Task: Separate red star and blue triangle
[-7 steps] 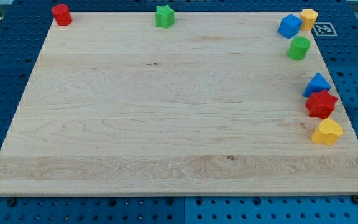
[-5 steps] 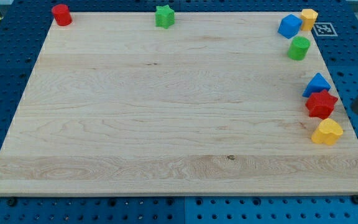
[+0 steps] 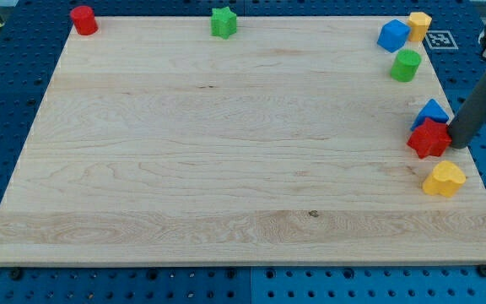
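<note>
The red star (image 3: 428, 139) lies near the board's right edge, touching the blue triangle (image 3: 433, 111) just above it. My tip (image 3: 459, 144) is at the red star's right side, touching it or nearly so, and below-right of the blue triangle. The dark rod rises from there toward the view's upper right.
A yellow heart-shaped block (image 3: 444, 179) lies just below the red star. A green cylinder (image 3: 406, 65), a blue block (image 3: 392, 35) and a yellow block (image 3: 419, 25) sit at the top right. A green star (image 3: 223, 22) and a red cylinder (image 3: 83, 19) sit along the top edge.
The rod has come in from the view's right edge to the red star's right side. The red star has shifted a little to the left.
</note>
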{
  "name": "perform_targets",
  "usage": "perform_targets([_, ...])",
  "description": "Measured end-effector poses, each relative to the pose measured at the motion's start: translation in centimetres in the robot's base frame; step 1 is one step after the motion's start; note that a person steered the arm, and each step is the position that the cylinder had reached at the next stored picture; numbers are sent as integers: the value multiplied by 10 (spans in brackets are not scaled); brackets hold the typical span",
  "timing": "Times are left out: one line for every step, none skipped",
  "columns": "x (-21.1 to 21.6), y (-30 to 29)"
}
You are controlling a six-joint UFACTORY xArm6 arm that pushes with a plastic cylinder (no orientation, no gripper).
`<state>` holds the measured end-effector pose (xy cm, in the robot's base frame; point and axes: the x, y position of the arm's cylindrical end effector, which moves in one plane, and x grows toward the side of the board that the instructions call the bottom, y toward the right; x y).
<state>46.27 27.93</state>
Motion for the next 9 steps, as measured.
perform_targets([-15,-5])
perform_targets([-27,-15])
perform_targets([-29,-38])
perform_targets([-29,-68])
perform_targets([-29,-92])
perform_targets([-29,-102])
perform_targets([-14,-84])
perform_targets([-10,-63])
perform_targets([-12,-57])
